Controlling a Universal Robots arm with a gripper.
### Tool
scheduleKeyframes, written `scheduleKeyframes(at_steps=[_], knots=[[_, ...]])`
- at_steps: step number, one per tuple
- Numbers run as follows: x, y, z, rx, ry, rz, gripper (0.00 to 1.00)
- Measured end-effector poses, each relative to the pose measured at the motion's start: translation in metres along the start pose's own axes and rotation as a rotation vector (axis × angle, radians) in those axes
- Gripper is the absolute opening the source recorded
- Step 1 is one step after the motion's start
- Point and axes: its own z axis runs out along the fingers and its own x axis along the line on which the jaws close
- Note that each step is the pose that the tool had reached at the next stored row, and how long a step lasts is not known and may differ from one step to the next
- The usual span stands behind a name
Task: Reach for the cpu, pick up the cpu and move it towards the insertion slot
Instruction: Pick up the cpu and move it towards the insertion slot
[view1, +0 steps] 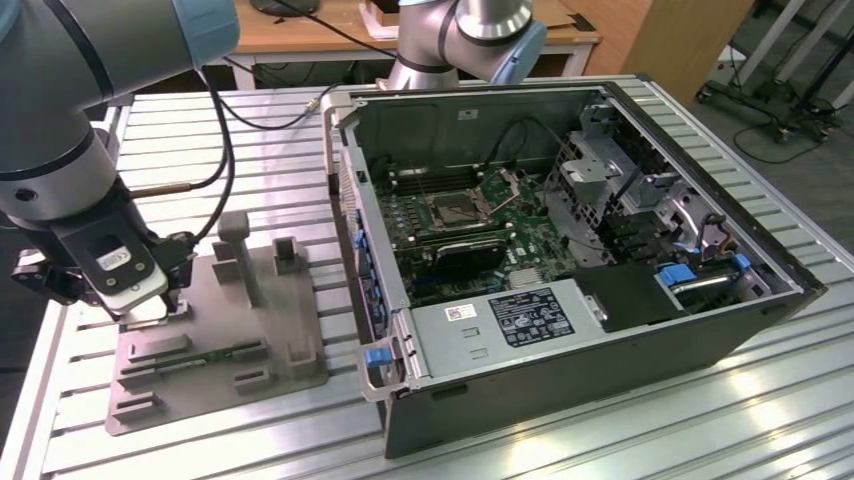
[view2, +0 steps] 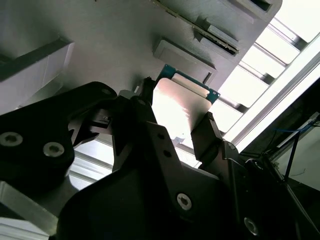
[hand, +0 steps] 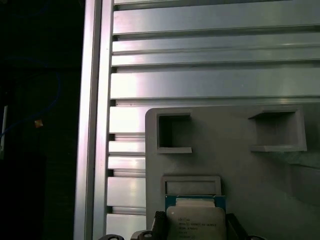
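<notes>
Jaws clamped, that's the headline. At the exterior view's left, the black two-fingered gripper (view2: 176, 111) has its jaws pressed on opposite edges of the small square silvery-topped cpu (hand: 195, 224), right over the flat grey plastic tray (view1: 287, 350) with its square recesses. Whether the chip has cleared its recess or sits in it, I can't tell. Close by on that tray stand grey upright posts (view1: 235, 245), and a long thin green memory stick (view1: 214, 356) lies on the near part.

Here's the risk as I read it. The hold is on thin edges only, so a tilt or a knock could let the chip slide or twist out. Those posts are near enough to the wrist to give that knock.

Moving right across the ribbed aluminium counter (view1: 641, 430), the open grey metal computer case (view1: 561, 395) lies on its side. Its left wall (view1: 350, 220) rises between tray and board, squarely across the direct path. Inside, well apart from the chip, the square silver-framed insertion slot (view1: 458, 210) shows its dark centre. Its hinged silver bracket (view1: 513, 183) is tipped up just to the right. Black cables (view1: 527, 135) hang just beyond the bracket, and I'd judge those a snag hazard. Farther right, a silver drive cage (view1: 601, 175) crowds the board.
</notes>
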Motion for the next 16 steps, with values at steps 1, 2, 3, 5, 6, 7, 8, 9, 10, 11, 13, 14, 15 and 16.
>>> scheduleKeyframes(at_steps=[1, 2, 3, 5, 6, 7, 8, 9, 10, 11, 13, 14, 15, 16], knots=[[0.0, -0.0001, 0.0, -0.0001, -0.0001, 0.0, 0.55], [0.0, -0.0002, 0.0, -0.0001, -0.0001, 0.0, 0.55], [0.0, -0.0004, 0.0, 0.0, -0.0001, 0.0, 0.55], [0.0, -0.0005, -0.0001, -0.0001, -0.0001, 0.0, 0.55], [0.0, -0.0005, -0.0002, -0.0001, -0.0002, 0.0, 0.55], [0.0, -0.0006, -0.0005, -0.0001, -0.0002, 0.0, 0.55], [0.0, -0.0006, -0.0009, -0.0001, -0.0001, 0.0, 0.55], [0.0, -0.0006, -0.0012, 0.0, -0.0001, 0.0, 0.55], [0.0, -0.0006, -0.0015, -0.0001, -0.0001, 0.0, 0.55], [0.0, -0.0006, -0.0019, -0.0001, -0.0001, 0.0, 0.55], [0.0, -0.0006, -0.0025, -0.0001, -0.0001, 0.0, 0.55], [0.0, -0.0006, -0.003, 0.0, 0.0, 0.0, 0.55], [0.0, -0.0005, -0.0033, 0.0, -0.0001, 0.0, 0.55], [0.0, -0.0005, -0.0038, 0.0, 0.0, 0.0, 0.55]])
